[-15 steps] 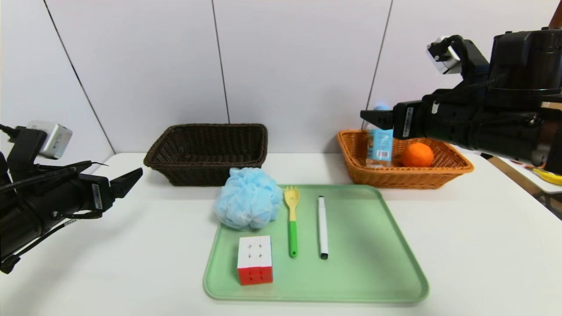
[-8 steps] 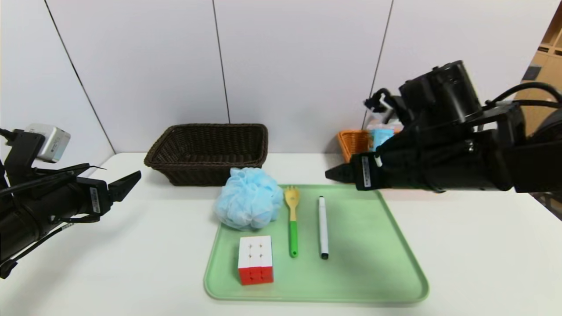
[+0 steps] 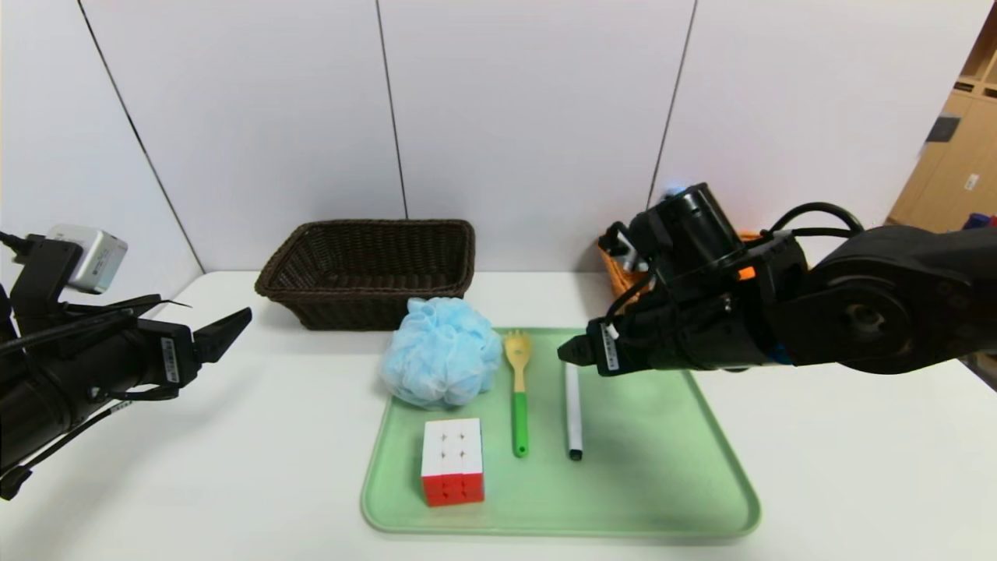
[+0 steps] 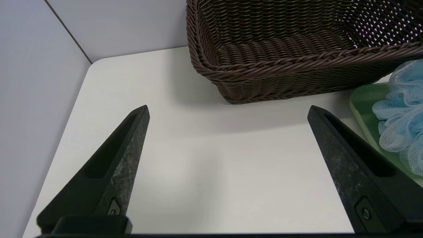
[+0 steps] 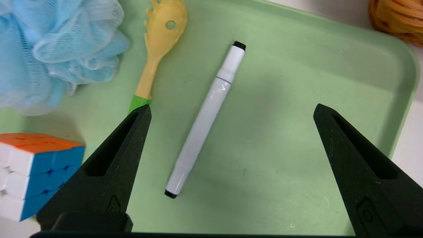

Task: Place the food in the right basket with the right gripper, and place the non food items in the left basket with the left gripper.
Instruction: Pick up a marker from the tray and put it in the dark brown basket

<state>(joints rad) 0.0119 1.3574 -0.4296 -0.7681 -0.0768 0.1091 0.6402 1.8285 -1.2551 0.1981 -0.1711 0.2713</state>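
Observation:
A green tray (image 3: pixel 662 467) holds a blue bath pouf (image 3: pixel 441 352), a yellow-and-green fork (image 3: pixel 518 389), a white marker (image 3: pixel 573 409) and a puzzle cube (image 3: pixel 452 460). My right gripper (image 3: pixel 572 352) is open and empty, hovering over the tray above the marker's far end; the marker (image 5: pixel 205 119) lies between its fingers in the right wrist view. My left gripper (image 3: pixel 230 323) is open and empty above the table, left of the dark brown basket (image 3: pixel 366 269). The orange basket (image 3: pixel 615 261) is mostly hidden behind my right arm.
The dark brown basket (image 4: pixel 281 43) looks empty in the left wrist view, with bare white table (image 4: pixel 214 165) in front of it. A grey wall stands right behind both baskets. A wooden shelf (image 3: pixel 950 156) is at the far right.
My right gripper has come away from the orange basket, swinging left and down over the tray to just above the marker. The left arm has barely moved.

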